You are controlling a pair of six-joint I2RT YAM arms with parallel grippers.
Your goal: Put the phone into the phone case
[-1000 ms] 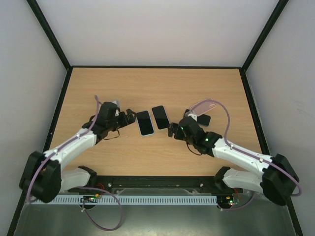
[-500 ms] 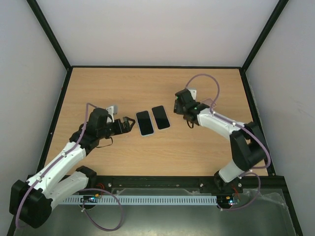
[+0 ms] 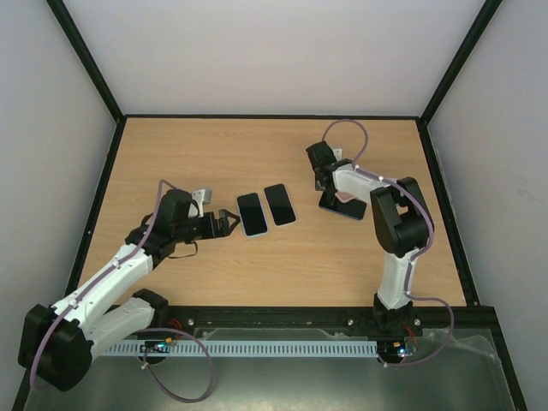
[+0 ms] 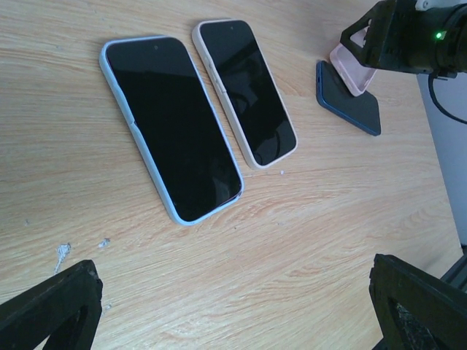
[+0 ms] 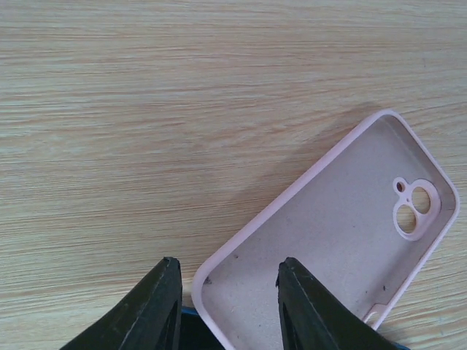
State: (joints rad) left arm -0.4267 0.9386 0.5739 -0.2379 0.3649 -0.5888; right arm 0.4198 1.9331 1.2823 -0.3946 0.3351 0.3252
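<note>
The pink phone case (image 5: pixel 328 240) lay hollow side up, one corner on a dark blue phone (image 4: pixel 354 102); a blue-rimmed phone (image 4: pixel 171 127) and a pale-rimmed phone (image 4: pixel 248 87) lay side by side.

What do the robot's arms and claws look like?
The left arm and right arm have white shells, black joints and a loose lilac cable each. The left claw and right claw are black, each with two wedge-shaped fingers. A small green light glows near the right arm's wrist.
</note>
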